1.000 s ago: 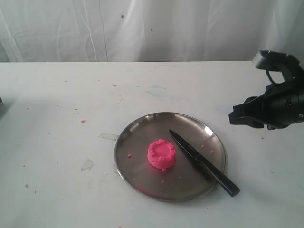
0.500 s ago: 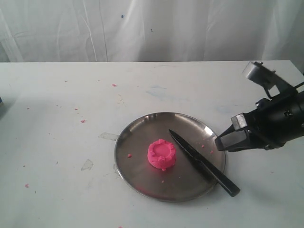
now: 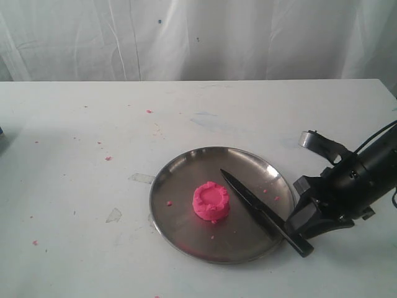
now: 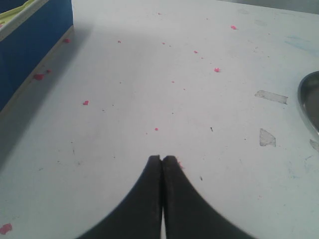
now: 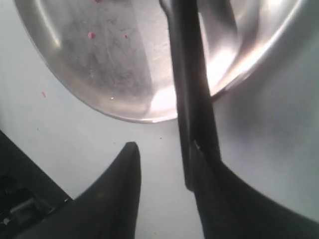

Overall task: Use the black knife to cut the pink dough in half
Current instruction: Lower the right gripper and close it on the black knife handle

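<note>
pink dough [image 3: 211, 202]: whole, middle of the steel plate [image 3: 180, 230]
black knife [image 3: 265, 212]: on plate, handle over its rim
right claw [image 5: 164, 154]: part open, straddling the handle end
left claw [image 4: 162, 160]: pinched together, empty

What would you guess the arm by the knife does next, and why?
Probably it closes on the handle. The right gripper is open at the handle end of the black knife, one finger beside the handle and the other apart from it. The knife lies across the rim of the steel plate, and the pink dough is uncut, so picking up the knife likely comes first.
</note>
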You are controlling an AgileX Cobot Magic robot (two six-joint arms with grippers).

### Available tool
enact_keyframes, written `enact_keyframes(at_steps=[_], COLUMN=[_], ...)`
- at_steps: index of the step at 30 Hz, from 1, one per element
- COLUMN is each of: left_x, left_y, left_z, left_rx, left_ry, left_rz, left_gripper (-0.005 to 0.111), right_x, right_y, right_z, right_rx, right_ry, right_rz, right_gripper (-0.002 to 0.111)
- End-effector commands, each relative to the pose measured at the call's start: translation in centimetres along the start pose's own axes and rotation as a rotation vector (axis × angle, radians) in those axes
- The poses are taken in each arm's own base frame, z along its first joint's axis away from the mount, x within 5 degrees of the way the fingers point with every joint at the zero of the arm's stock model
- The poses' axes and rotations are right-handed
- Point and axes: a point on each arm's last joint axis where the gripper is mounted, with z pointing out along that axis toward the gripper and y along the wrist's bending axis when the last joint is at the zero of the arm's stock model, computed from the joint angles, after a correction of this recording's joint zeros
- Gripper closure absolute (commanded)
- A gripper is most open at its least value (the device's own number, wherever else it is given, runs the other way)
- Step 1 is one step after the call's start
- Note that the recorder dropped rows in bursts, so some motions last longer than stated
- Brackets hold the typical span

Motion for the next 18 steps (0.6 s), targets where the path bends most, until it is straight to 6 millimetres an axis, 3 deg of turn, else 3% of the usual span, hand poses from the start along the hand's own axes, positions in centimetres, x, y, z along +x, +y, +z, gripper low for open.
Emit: enact_keyframes(at_steps=[1, 7, 18], left_x=[0.0, 0.0, 0.0], left_y=[0.0, 0.0, 0.0], left_z=[0.0, 0.0, 0.0], left_rx=[0.006, 0.006, 0.006], left_ry=[0.000, 0.000, 0.000], left_rz=[-0.002, -0.002, -0.002], left_gripper=[0.107, 0.107, 0.107], right_x=[-0.3, -0.3, -0.4], right_y=[-0.7, -1.0, -1.8], right_z=[-0.2, -0.2, 1.4], right_rx=[0.074, 0.102, 0.037], right_ry=[-0.026, -0.022, 0.016], right_rz=[-0.021, -0.034, 0.015], right_gripper=[0.075, 0.068, 0.068])
